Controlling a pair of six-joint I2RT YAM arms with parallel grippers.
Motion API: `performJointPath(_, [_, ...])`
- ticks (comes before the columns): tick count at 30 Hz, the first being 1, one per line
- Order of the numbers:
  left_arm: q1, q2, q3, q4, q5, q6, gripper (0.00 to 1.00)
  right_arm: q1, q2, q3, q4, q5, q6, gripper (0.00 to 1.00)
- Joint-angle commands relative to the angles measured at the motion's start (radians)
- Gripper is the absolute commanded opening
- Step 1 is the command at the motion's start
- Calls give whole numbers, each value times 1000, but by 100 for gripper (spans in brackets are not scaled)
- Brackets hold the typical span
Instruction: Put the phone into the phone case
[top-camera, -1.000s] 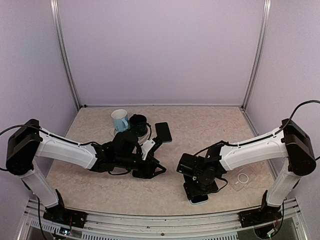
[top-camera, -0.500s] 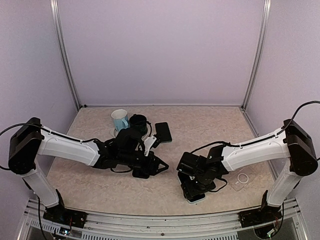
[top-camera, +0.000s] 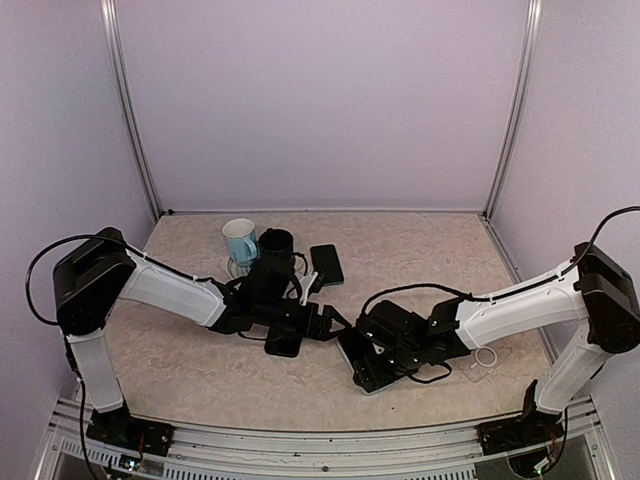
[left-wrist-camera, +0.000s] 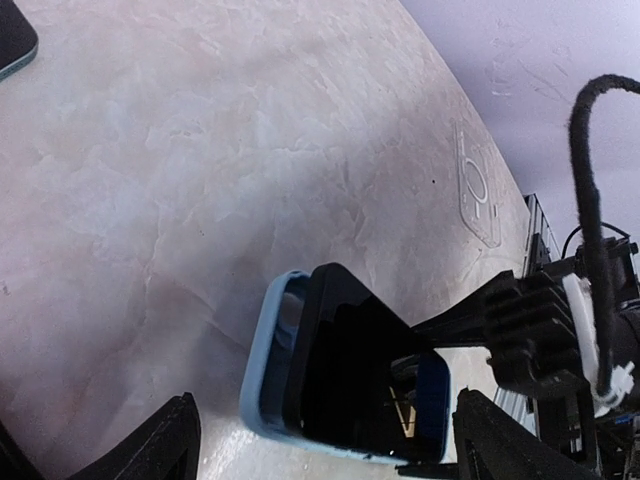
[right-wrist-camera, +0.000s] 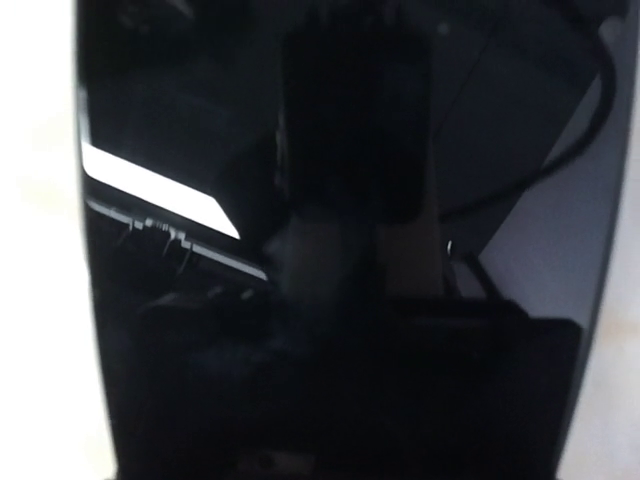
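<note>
A black phone (left-wrist-camera: 350, 385) sits partly in a light blue case (left-wrist-camera: 262, 370), its near end tilted up out of the case. In the top view the pair (top-camera: 358, 365) lies near the front middle of the table. My right gripper (top-camera: 374, 350) is shut on the far end of the phone, and its black body shows in the left wrist view (left-wrist-camera: 535, 330). The phone's dark screen (right-wrist-camera: 340, 250) fills the right wrist view and hides the fingers there. My left gripper (top-camera: 333, 322) is open and empty just left of the phone, its fingers (left-wrist-camera: 150, 450) spread either side of it.
A second dark phone (top-camera: 326, 264) lies behind the grippers and shows at the left wrist view's corner (left-wrist-camera: 10, 35). A pale blue mug (top-camera: 239, 240) and a black cup (top-camera: 277, 243) stand at the back left. A clear case (top-camera: 483, 360) lies at the right (left-wrist-camera: 476, 186).
My right gripper has moved left with the phone and case toward the table's middle. My left arm has stretched right, bringing its gripper close to the phone.
</note>
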Motion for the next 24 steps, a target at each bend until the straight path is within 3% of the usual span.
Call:
performJointPath(1, [12, 86, 59, 104, 105, -91, 86, -23, 4, -29, 213, 30, -58, 7])
performJointPath(14, [35, 202, 94, 190, 188, -177, 73, -41, -38, -79, 290, 38, -76, 6])
performJointPath(21, [25, 198, 107, 190, 248, -170, 43, -63, -53, -94, 309, 46, -81, 6])
performJointPath(24, [15, 187, 120, 150, 245, -136, 23, -71, -53, -100, 335, 40, -87, 6])
